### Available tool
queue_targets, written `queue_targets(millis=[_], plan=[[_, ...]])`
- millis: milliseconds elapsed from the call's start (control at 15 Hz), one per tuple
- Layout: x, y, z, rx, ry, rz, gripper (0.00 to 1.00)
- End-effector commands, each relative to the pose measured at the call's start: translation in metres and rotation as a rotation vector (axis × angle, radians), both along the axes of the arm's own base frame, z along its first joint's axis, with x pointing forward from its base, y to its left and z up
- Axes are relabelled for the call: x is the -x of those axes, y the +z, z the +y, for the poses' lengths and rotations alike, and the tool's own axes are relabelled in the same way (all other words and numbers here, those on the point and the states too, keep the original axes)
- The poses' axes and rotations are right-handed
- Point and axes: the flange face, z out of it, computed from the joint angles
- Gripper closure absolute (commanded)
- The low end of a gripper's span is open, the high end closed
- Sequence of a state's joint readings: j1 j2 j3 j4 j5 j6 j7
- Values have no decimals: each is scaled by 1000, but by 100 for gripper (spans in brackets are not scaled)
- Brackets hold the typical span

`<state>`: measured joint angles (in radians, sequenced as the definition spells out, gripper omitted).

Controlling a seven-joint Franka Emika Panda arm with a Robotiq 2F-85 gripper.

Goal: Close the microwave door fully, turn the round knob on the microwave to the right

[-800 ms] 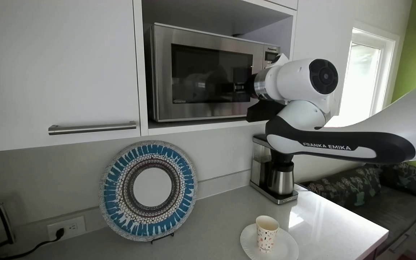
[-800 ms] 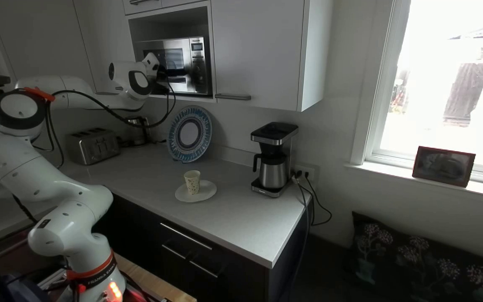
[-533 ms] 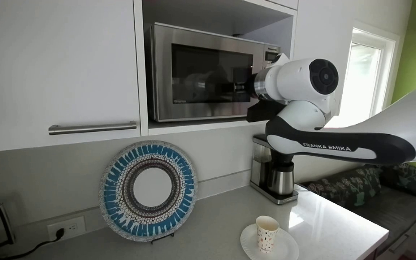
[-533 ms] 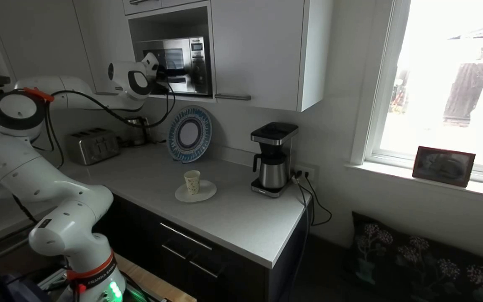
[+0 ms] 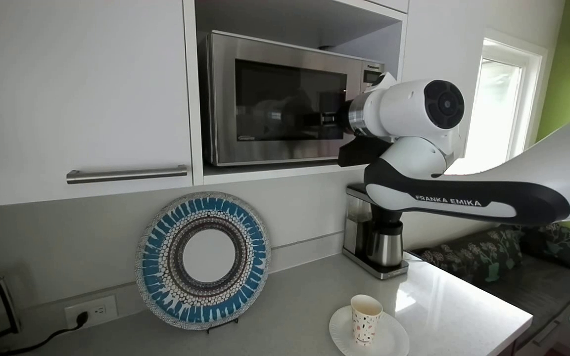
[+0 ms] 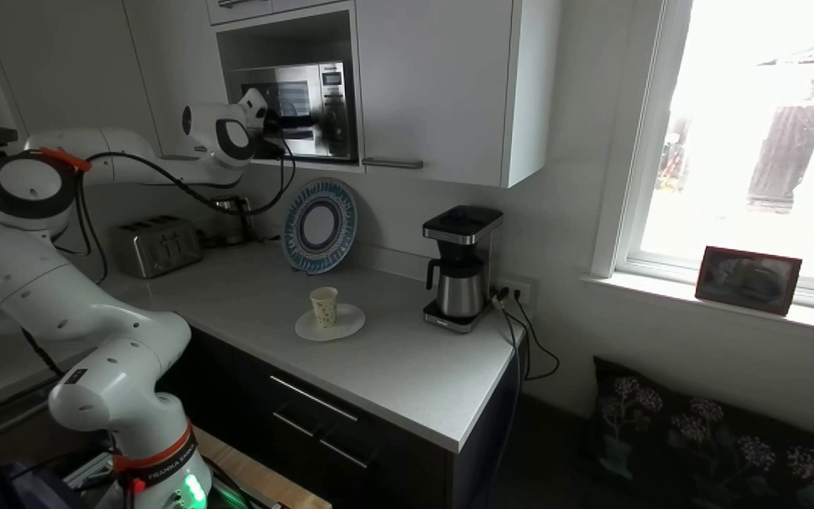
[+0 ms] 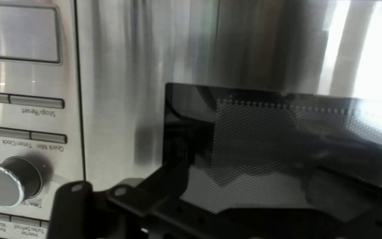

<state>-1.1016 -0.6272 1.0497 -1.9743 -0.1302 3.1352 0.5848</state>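
As the pincer [image 5: 320, 120] gapes before the door [image 5: 277, 94], the round knob [image 7: 8, 182] sits clear of its edge.

The microwave door [image 5: 287, 98]: brushed steel (and glossy glass).

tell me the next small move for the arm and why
I'd probably ease the open jaws slightly back from the microwave door: it looks flush with the control strip, only a thin seam showing, and the round knob juts out to one side, so they'd likely need clearance to shift across.
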Motion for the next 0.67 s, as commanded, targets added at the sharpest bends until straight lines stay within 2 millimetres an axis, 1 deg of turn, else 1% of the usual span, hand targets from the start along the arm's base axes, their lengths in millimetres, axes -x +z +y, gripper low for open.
queue_targets(millis=[0, 200, 267, 600], plan=[[15, 21, -12, 22, -113, 30, 0], [19, 24, -13, 30, -125, 33, 0], [1, 1, 0, 0, 1, 0, 0], [1, 1, 0, 0, 1, 0, 0]])
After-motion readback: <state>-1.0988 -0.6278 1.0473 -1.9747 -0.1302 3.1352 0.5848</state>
